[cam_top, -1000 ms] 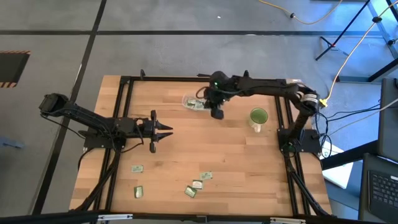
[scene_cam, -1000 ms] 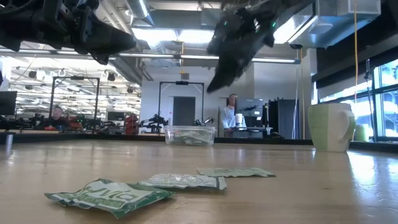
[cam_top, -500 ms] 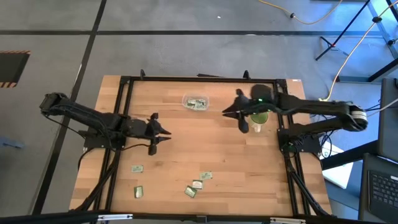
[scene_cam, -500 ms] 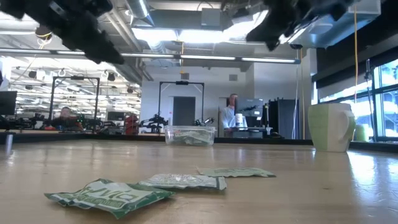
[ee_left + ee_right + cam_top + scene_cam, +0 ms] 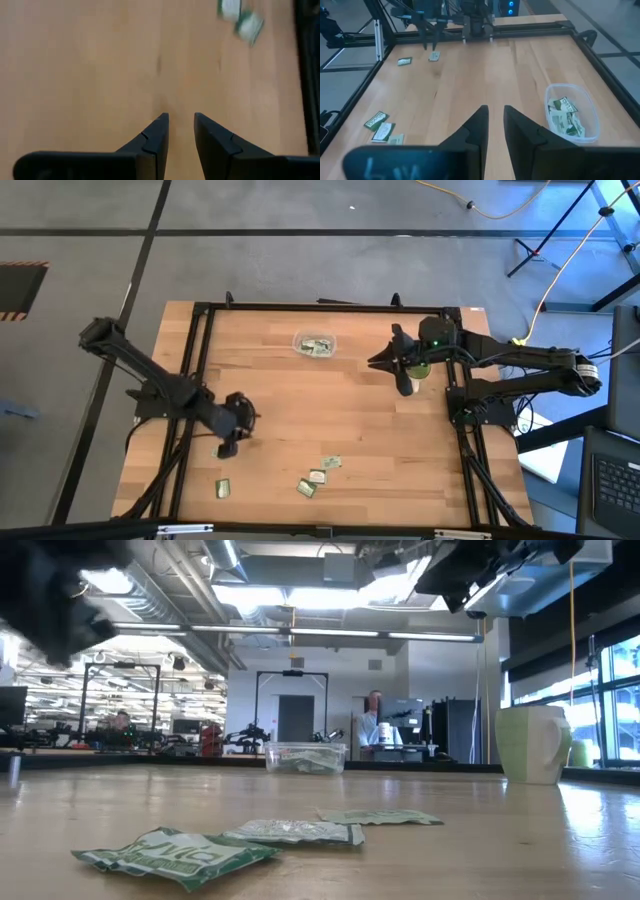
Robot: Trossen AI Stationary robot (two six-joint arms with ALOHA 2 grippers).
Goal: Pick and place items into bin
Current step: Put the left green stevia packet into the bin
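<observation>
Left gripper (image 5: 232, 442) dropped toward packets (image 5: 318, 477); right gripper (image 5: 393, 366) near cup (image 5: 417, 368).

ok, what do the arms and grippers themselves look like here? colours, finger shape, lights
Both arms are matte black, slim and jointed. The left gripper and right gripper each have two flat black fingers tapering to wedge tips. A green light glows on the right arm's wrist. No markings are legible.
</observation>
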